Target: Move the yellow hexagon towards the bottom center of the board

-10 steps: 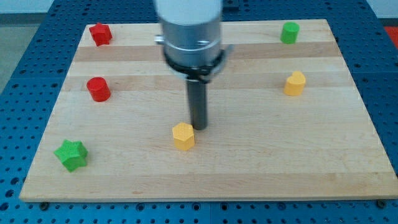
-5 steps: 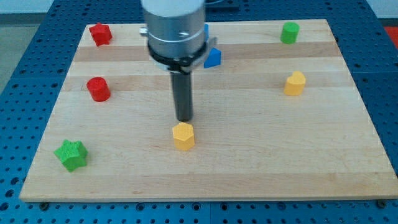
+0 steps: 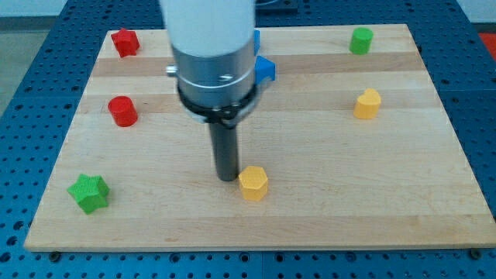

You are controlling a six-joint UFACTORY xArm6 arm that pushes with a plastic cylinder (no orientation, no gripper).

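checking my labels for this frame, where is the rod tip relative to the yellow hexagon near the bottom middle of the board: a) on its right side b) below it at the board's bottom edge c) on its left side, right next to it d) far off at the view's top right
c: my tip sits just to the view's left of the yellow hexagon, close against its left side.
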